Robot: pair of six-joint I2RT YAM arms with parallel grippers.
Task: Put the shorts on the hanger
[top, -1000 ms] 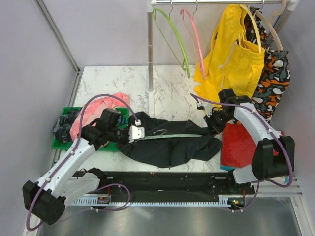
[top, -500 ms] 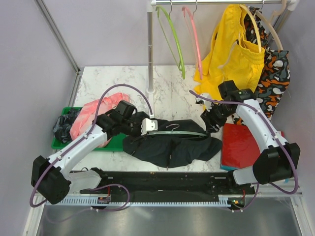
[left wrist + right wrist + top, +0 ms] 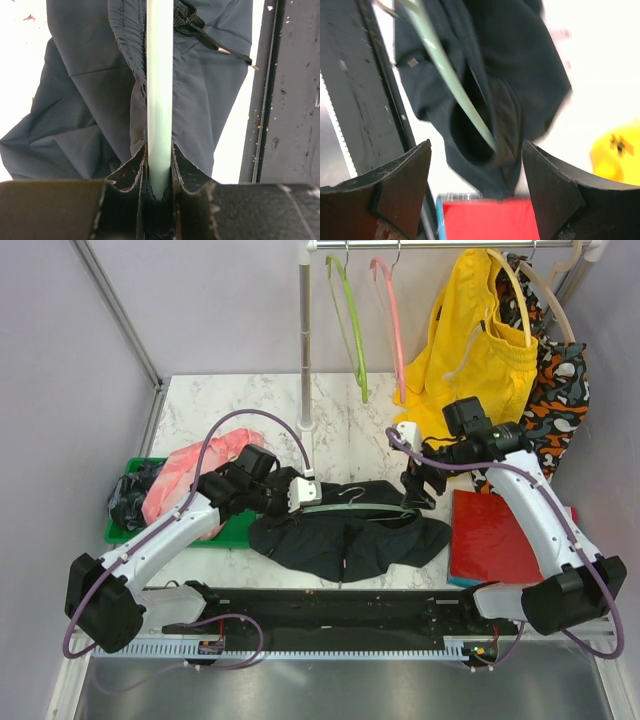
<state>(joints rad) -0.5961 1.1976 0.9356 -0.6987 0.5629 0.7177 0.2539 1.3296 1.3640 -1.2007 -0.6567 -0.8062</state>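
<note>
The black shorts [image 3: 345, 538] lie spread at the table's front middle. The pale teal hanger [image 3: 365, 508] runs through their waistband, its metal hook [image 3: 350, 495] poking out at the back. My left gripper [image 3: 301, 493] is shut on the hanger's left end. In the left wrist view the hanger bar [image 3: 160, 85] runs straight out from between my fingers [image 3: 127, 172] over the shorts [image 3: 85, 100]. My right gripper [image 3: 412, 486] hovers open over the shorts' right end. Its wrist view shows the hanger tip [image 3: 447, 70] inside the dark fabric [image 3: 520, 75], with nothing between the wide-apart jaws.
A green tray [image 3: 118, 534] with pink [image 3: 190, 465] and dark clothes sits at the left. A red flat box [image 3: 500, 535] lies at the right. The rack pole [image 3: 306, 340] stands behind, carrying a lime hanger [image 3: 350, 320], a pink hanger [image 3: 392, 310], yellow shorts [image 3: 470, 340] and a patterned garment [image 3: 555, 400].
My right gripper has opened, let go of the shorts' right end and drawn up and back. My left arm carried the hanger's left end right and back, then held still.
</note>
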